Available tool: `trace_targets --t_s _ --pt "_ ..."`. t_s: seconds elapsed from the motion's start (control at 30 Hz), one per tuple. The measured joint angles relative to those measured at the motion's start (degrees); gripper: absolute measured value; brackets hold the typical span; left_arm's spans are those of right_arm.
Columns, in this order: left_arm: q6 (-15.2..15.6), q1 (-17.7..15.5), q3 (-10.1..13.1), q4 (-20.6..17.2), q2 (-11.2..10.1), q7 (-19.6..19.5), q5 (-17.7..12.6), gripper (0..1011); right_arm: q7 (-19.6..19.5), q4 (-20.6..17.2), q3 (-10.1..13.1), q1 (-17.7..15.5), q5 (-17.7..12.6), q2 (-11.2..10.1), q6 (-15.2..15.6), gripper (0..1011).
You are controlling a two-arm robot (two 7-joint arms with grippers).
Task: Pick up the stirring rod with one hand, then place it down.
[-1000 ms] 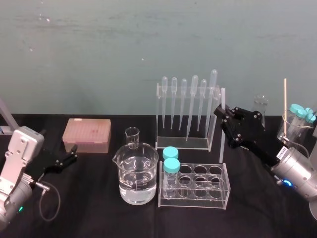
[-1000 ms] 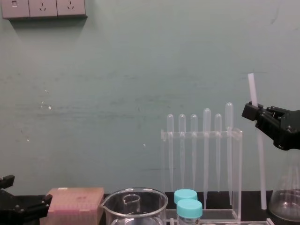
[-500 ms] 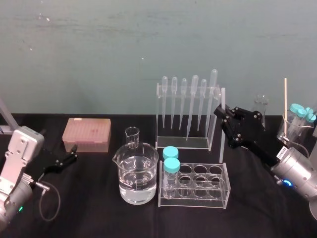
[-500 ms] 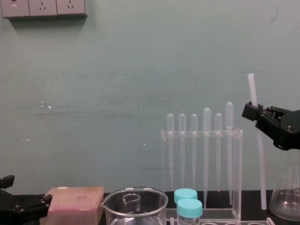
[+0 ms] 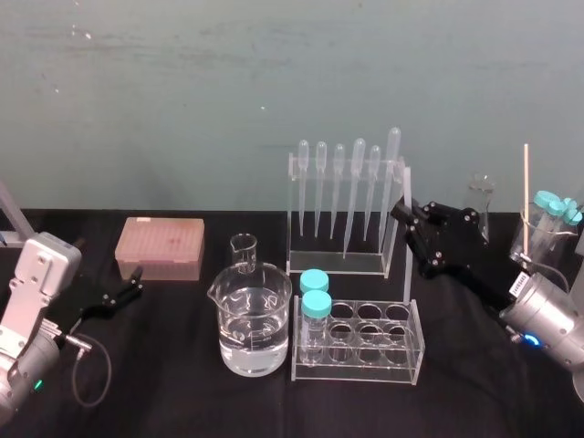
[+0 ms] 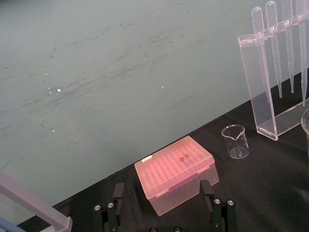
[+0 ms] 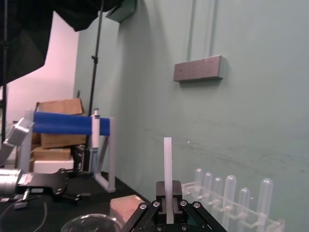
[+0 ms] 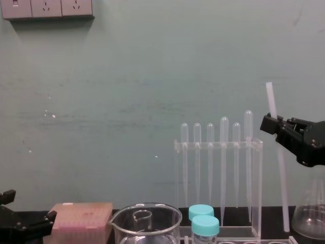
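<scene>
Grasp made: my right gripper (image 8: 272,124) pinches the stirring rod (image 8: 279,168) upright beside the pipette rack (image 8: 218,146); set-down yet to come. My left gripper (image 5: 123,294) sits parked, spread.

You will find no text, number or brand here that you can read. The small white sticker (image 5: 518,284) on the right arm's wrist is too small for you to make out.
</scene>
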State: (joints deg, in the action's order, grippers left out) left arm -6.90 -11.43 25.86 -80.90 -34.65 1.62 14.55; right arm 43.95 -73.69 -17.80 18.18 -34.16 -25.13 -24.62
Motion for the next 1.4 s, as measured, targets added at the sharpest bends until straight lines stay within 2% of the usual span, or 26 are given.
trace_targets --t_s 0.47,1.03,1.4 --pt "0.0 0.0 0.0 0.0 0.0 0.0 0.0 1000 2.1 -1.4 -1.3 -0.9 0.1 -1.6 2.4 69" --pt "0.0 0.0 0.0 0.0 0.0 0.0 0.0 1000 5.7 4.2 -4.5 1.7 -1.2 -1.0 4.8 69" --pt "0.0 0.0 0.0 0.0 0.0 0.0 0.0 1000 6.0 8.7 -7.4 4.0 1.2 -0.7 6.0 69"
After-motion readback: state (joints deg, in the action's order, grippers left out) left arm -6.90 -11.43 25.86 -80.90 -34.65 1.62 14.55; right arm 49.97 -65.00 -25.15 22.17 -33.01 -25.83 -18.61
